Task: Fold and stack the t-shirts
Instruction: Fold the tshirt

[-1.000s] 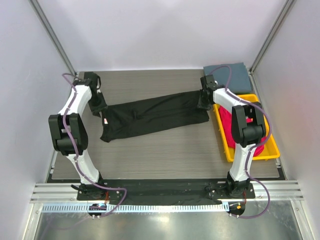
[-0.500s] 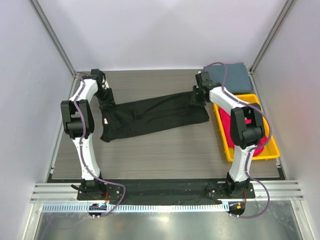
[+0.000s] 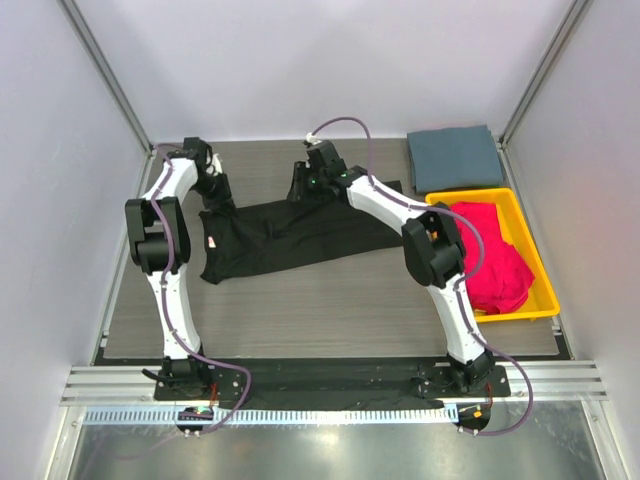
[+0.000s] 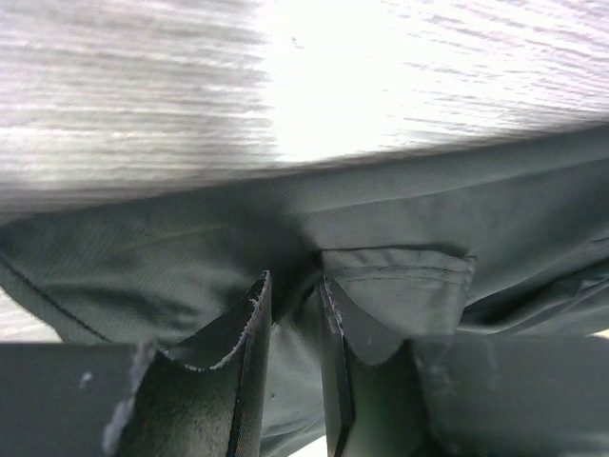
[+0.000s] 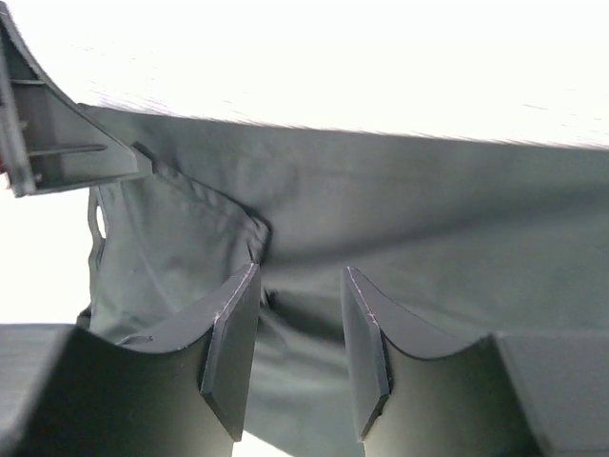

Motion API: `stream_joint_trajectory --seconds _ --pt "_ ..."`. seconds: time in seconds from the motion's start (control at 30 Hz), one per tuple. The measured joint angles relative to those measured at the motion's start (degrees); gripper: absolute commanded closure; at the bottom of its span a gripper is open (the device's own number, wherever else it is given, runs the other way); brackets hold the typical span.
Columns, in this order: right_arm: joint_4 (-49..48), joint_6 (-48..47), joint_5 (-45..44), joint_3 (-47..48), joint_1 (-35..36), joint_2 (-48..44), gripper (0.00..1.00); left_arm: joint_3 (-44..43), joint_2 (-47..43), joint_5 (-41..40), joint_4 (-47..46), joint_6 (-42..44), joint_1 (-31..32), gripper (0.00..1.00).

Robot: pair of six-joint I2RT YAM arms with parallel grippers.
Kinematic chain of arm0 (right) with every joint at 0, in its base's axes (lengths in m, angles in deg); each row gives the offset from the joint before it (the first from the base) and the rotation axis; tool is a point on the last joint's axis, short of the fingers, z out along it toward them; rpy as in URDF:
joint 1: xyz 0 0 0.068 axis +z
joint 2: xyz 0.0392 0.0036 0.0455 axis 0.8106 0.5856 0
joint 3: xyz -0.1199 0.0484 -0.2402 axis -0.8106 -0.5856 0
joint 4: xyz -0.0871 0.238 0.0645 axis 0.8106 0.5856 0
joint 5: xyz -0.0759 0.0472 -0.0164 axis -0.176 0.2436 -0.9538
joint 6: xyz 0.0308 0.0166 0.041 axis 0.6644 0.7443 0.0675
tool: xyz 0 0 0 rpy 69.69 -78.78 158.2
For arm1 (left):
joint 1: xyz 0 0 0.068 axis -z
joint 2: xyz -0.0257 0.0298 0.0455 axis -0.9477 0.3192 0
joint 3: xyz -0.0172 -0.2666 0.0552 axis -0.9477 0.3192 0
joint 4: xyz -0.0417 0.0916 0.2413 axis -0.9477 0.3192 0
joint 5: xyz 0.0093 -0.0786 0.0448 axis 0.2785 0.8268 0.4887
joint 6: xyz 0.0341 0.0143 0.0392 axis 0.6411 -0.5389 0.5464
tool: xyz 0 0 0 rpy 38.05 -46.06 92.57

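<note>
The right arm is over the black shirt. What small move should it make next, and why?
Probably lower the right gripper and close it on the far edge of the black t-shirt. Its jaws stand open over the cloth, holding nothing, while the left gripper sits at that edge with cloth bunched at its fingers.

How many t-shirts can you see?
3: a black t-shirt lying on the table, a grey-blue t-shirt folded at the far right corner, a red t-shirt heaped in the yellow tray. The heap may hide more.
</note>
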Motion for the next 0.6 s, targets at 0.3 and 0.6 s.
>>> stream_joint_trajectory --seconds 0.3,0.6 --pt "-1.9 2.73 0.96 7.43 3.06 10.05 0.55 0.0 0.0 2.03 -1.77 -0.04 0.0 0.72" --pt "-3.67 2.78 2.56 8.41 5.79 13.57 0.56 0.85 -0.02 2.43 -2.34 -0.04 0.0 0.74"
